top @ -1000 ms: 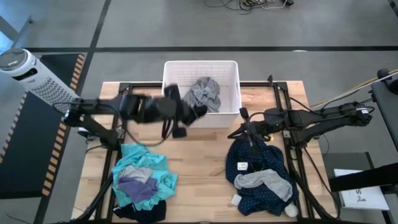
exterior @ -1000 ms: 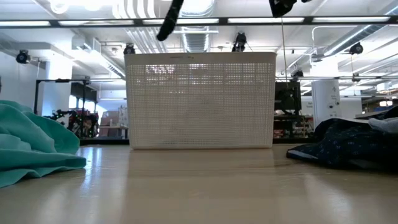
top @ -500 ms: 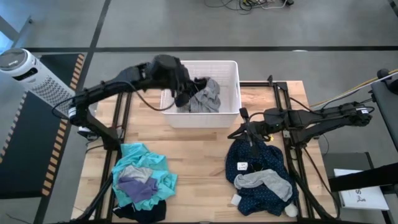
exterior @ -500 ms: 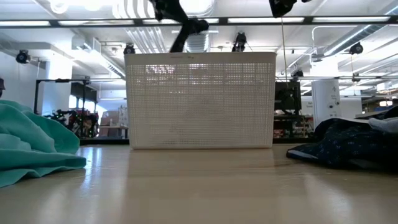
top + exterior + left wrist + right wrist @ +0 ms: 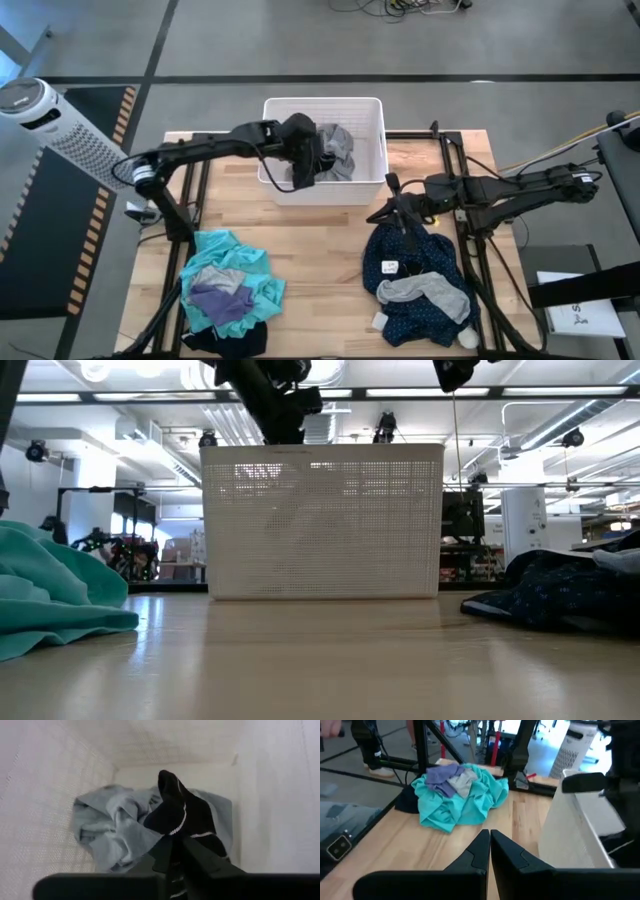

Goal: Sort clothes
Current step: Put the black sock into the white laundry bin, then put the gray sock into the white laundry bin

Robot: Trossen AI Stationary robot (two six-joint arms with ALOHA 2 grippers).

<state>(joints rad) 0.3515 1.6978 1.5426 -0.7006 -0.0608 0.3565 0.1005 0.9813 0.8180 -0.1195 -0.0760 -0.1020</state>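
Observation:
My left gripper (image 5: 304,165) is inside the white plastic basket (image 5: 322,101) and is shut on a black striped sock (image 5: 176,810). Under the sock, a grey garment (image 5: 341,148) lies on the basket floor. My right gripper (image 5: 396,207) is shut and empty above the far edge of the navy white-dotted garment (image 5: 415,262), which lies on the table with a grey piece (image 5: 432,292) on it. At the near left, a teal shirt (image 5: 250,262) lies in a pile with grey and purple pieces (image 5: 222,296) on top and a dark piece (image 5: 228,343) under its near edge. My left gripper pinches the black striped sock between its two fingers, at the part right by the fingertips (image 5: 189,833). The fingers slant down into the basket from above. The sock's free end (image 5: 167,780) reaches out past the fingertips over the grey garment; I cannot tell whether it rests on it.
The basket stands at the table's far middle; its mesh wall (image 5: 322,520) fills the low view's centre. Bare wood (image 5: 320,260) lies between the two piles. A small white item (image 5: 467,338) lies at the navy pile's near right. Black frame rails (image 5: 470,250) run along the table's sides.
My left gripper has carried the black sock from in front of the basket toward the table's far edge, over the basket's rim, then down inside the basket above the grey garment. It has stayed shut on the sock.

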